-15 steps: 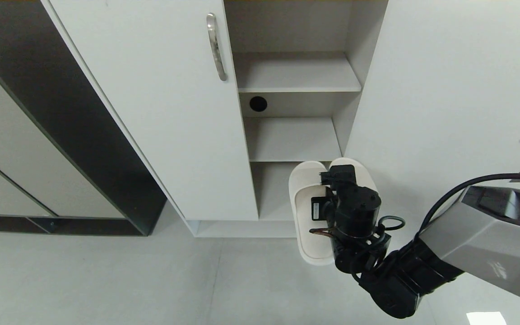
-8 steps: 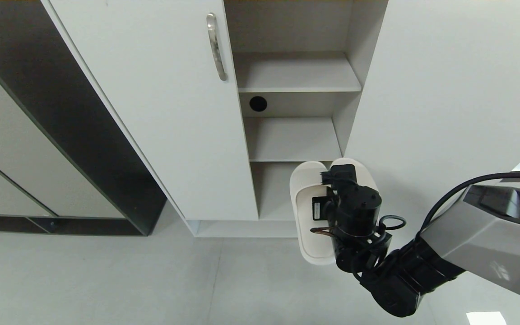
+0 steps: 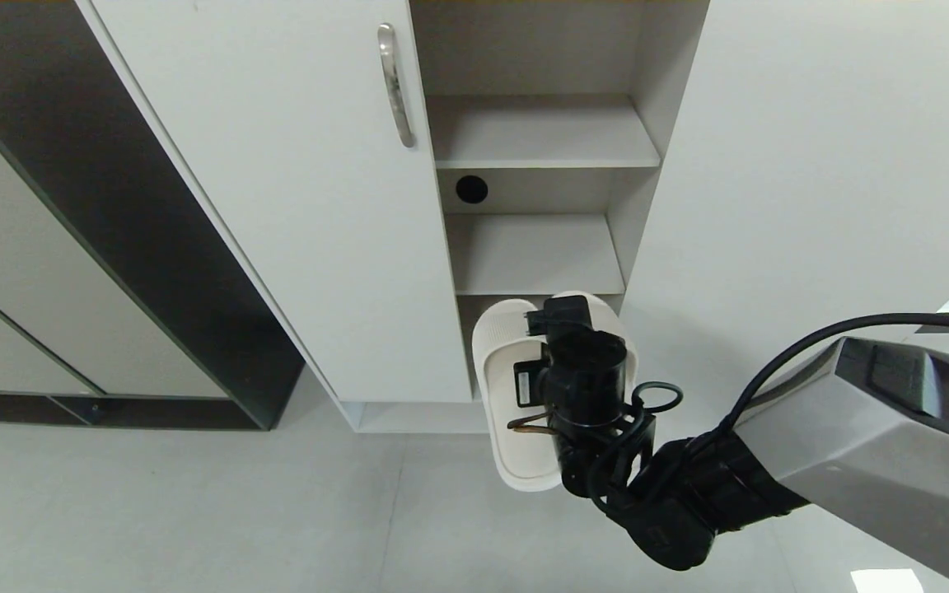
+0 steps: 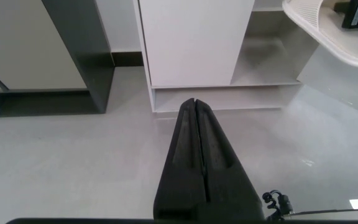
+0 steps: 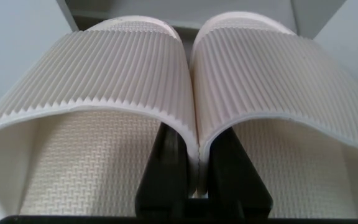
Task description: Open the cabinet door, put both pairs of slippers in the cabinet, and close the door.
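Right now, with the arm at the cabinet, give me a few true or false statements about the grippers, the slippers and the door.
1. The right gripper holds both white slippers at once, pinching their inner walls together. True.
2. The left gripper is wide open. False: its fingers are pressed together, above the floor.
3. The door with the metal handle covers the cabinet's left half. True.
4. The white slippers rest on the middle shelf. False: they hang in the right gripper in front of the lowest compartment.
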